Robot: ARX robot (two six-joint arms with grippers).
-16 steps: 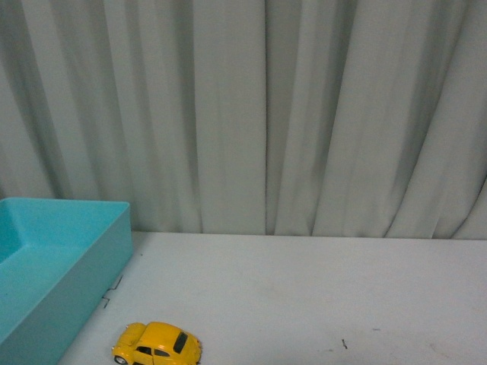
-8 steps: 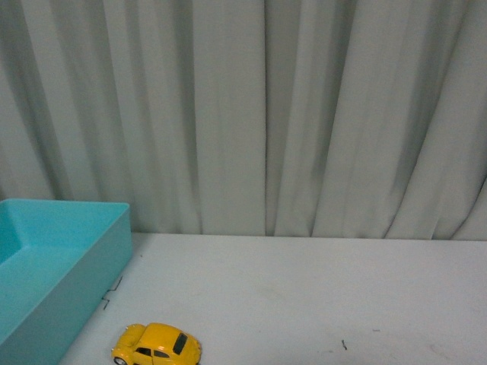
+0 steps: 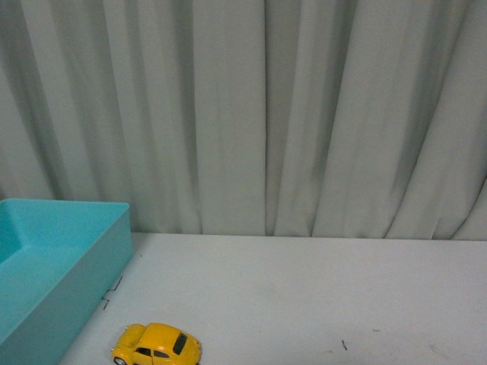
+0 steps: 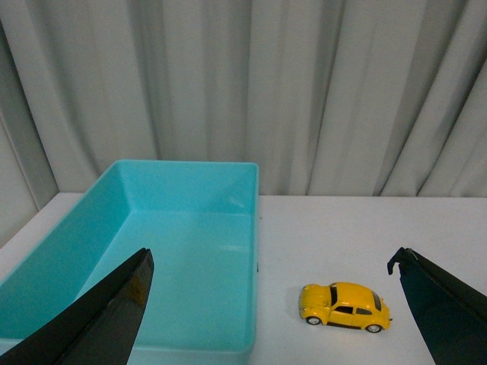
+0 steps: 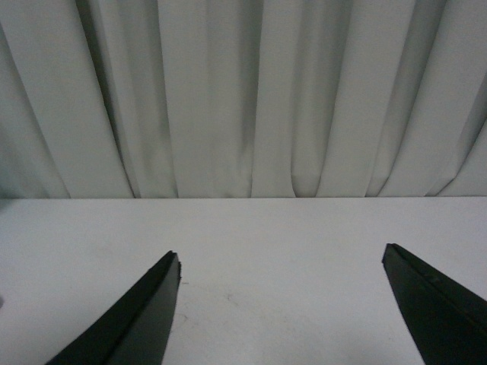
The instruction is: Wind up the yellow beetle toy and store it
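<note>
The left gripper (image 4: pixel 270 258) is spread wide above the white table (image 4: pixel 426 220). Ahead of it, within the span of its fingers, the yellow beetle toy (image 4: pixel 345 306) stands on its wheels, near the teal bin (image 4: pixel 183 169) but apart from its long wall. The right gripper (image 5: pixel 281 255), also spread wide, faces open tabletop that runs to the curtain (image 5: pixel 243 99).

Nothing can be read in any view. There is no word, number, brand or sign on the yellow beetle toy (image 4: pixel 345 306), the turquoise bin (image 4: pixel 190 186) or the curtain (image 3: pixel 266 114). A few small dark marks (image 3: pixel 116 284) sit on the table (image 3: pixel 304 289) just beside the bin. They are thin, angular lines, too small to tell as characters.
</note>
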